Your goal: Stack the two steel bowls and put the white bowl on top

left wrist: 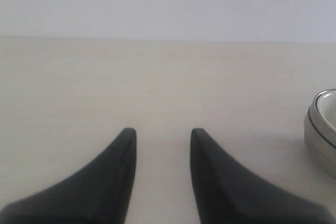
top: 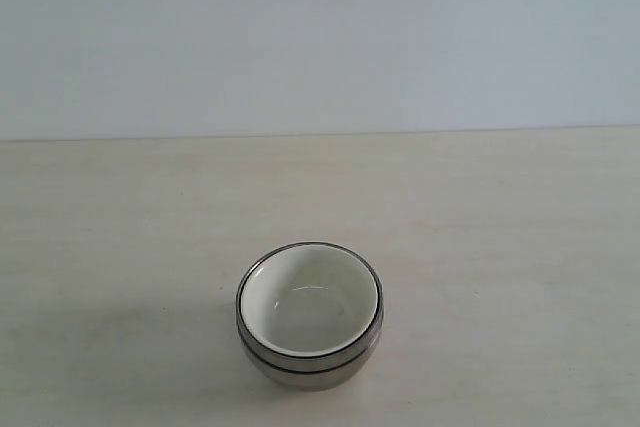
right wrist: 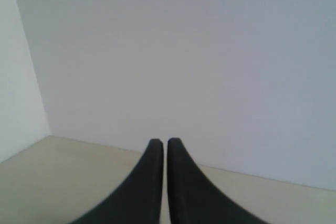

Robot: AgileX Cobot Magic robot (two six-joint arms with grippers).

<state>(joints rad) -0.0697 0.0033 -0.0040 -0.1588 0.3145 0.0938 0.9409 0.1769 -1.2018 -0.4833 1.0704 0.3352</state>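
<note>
The two steel bowls [top: 310, 365] stand nested in one another near the table's front middle, and the white bowl [top: 310, 302] sits inside the upper one. Neither gripper shows in the exterior view. In the left wrist view my left gripper [left wrist: 160, 132] is open above bare table, nothing between its fingers, and the bowl stack [left wrist: 321, 129] shows at the picture's edge, apart from the fingers. My right gripper [right wrist: 165, 142] is shut on nothing, pointing toward the back wall, with no bowl in its view.
The pale wooden table [top: 500, 247] runs back to a plain light wall [top: 320, 37]. In the right wrist view a wall corner [right wrist: 31, 77] stands beyond the table's edge.
</note>
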